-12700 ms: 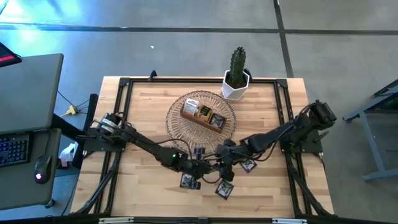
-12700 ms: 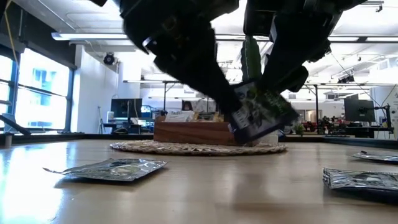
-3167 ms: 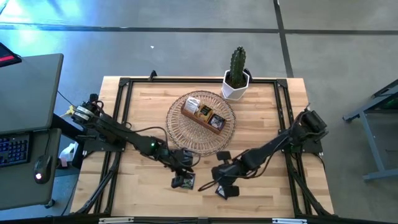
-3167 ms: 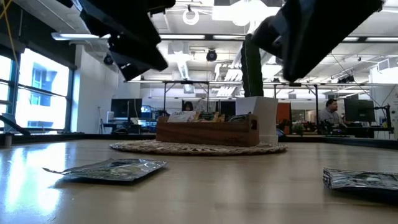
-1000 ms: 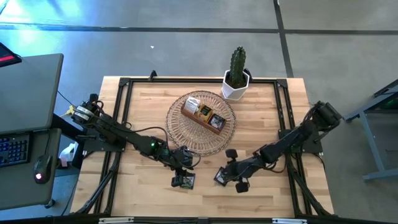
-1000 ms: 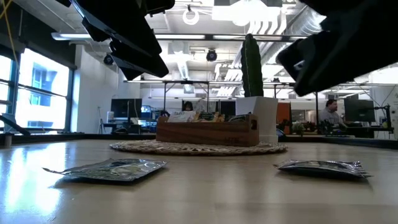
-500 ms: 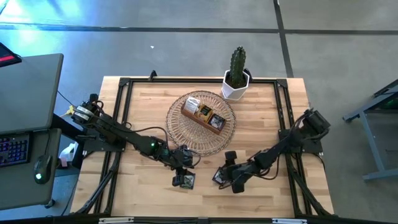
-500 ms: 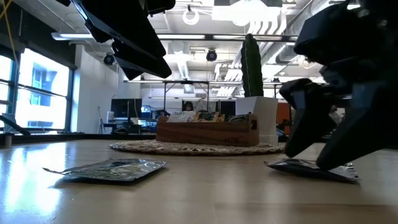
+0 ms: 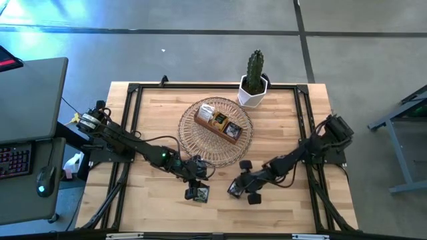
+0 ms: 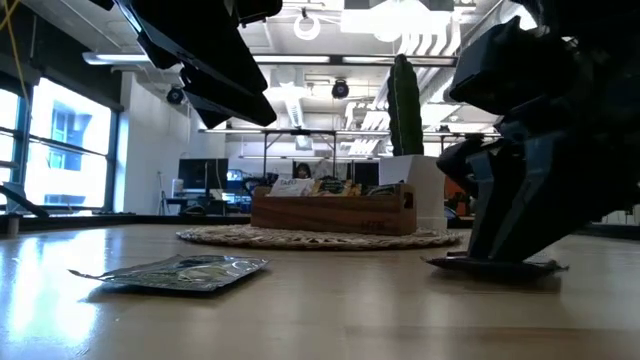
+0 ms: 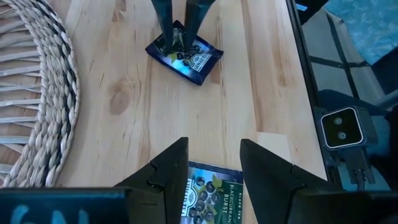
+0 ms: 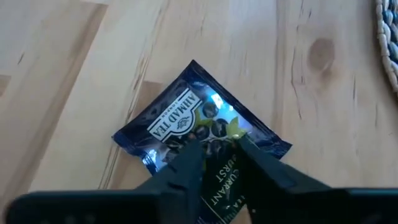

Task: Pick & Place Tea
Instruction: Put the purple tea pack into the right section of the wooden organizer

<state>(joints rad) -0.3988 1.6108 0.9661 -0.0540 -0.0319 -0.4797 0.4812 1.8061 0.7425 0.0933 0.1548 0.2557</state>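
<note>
Two dark blue foil tea packets lie flat on the table's near half. One tea packet (image 9: 199,194) (image 11: 208,200) lies under my left gripper (image 9: 195,179) (image 11: 214,163), which hangs open well above it. My right gripper (image 9: 237,187) (image 12: 219,163) is down on the second tea packet (image 9: 231,191) (image 12: 186,118) (image 10: 495,265) and closing on it. More tea stands in the wooden box (image 9: 218,122) on the wicker basket (image 9: 193,143). My right gripper has the tea packet's corner (image 12: 219,149) nearest my right arm between its two fingers (image 11: 163,25). The fingers slant down from the table's right side. The packet lies flat on the table; whether the corner is lifted cannot be told.
A potted cactus (image 9: 254,80) stands at the far edge behind the basket. Black frame rails (image 9: 130,120) run along the table's sides. Bare wood (image 9: 280,127) shows to the basket's right, and more along the near edge.
My right gripper has come down, from beside the second tea packet onto it. That packet has slid a little toward the left and stays flat on the table.
</note>
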